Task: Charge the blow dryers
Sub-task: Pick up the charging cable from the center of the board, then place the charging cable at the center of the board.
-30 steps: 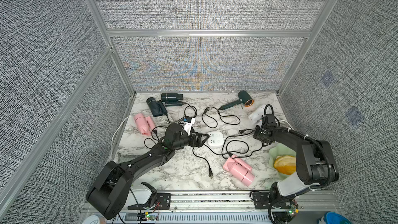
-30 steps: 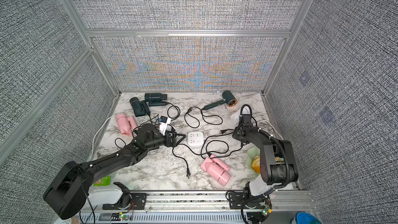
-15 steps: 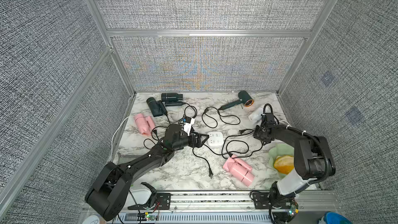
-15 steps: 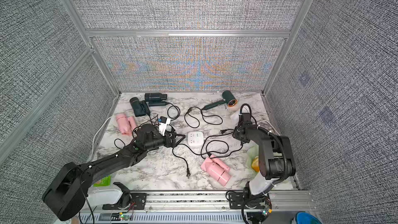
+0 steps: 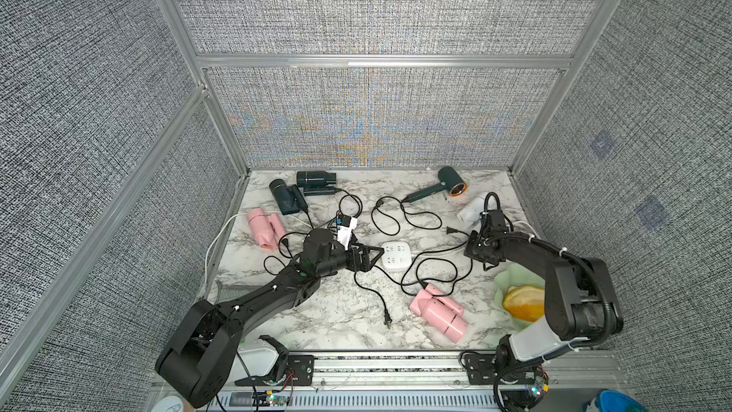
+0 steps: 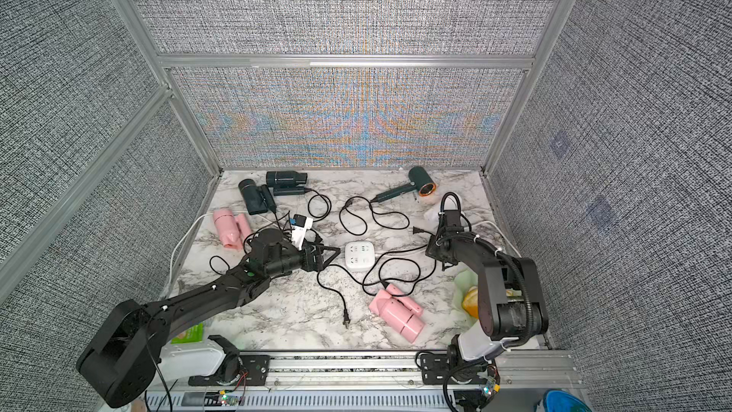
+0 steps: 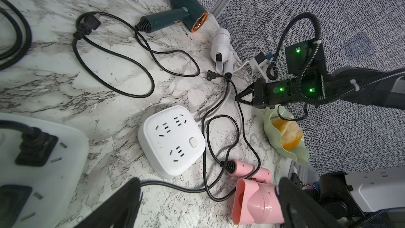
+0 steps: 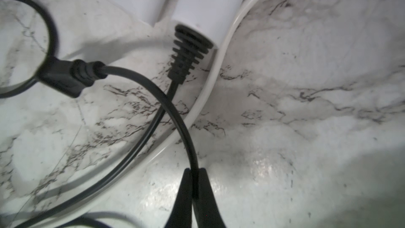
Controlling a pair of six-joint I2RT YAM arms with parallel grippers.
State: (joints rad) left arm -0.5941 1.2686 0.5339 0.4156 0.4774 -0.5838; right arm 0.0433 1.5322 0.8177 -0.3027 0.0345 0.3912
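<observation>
- Shut the right gripper (image 8: 195, 172) within the last second: half spread a moment ago, now pinched tight on the black cord (image 8: 189, 141), a short way along from its plug (image 8: 63, 77).
- Holding that cord low over the marble table (image 8: 306, 84), just beside the white blow dryer (image 5: 473, 210) at the far right edge.
- Cannot quite trace the pinched cord back to a dryer. Probably the white one's, going by the ribbed collar right beside it, yet crossed there by another black line.
- Kept the left gripper (image 5: 370, 259) spread wide and empty as before, hovering just beside the white socket block (image 5: 396, 256), every outlet there free.
- Means the grasp on this cord looks done. Judged next: draw the plug across toward the socket block, then regrip on the plug body, since a hold on the cord alone gives no say over the prongs.
- No shift elsewhere: two dark blow dryers (image 5: 315, 179) at the back left, the copper-ringed blow dryer (image 5: 451, 184) at the back, a pink blow dryer (image 5: 263, 225) at the left, a second pink blow dryer (image 5: 439, 311) near the front, all lying on the table.
- Already seated: two black plugs in a second socket block (image 7: 72, 145), close under the left wrist camera.
</observation>
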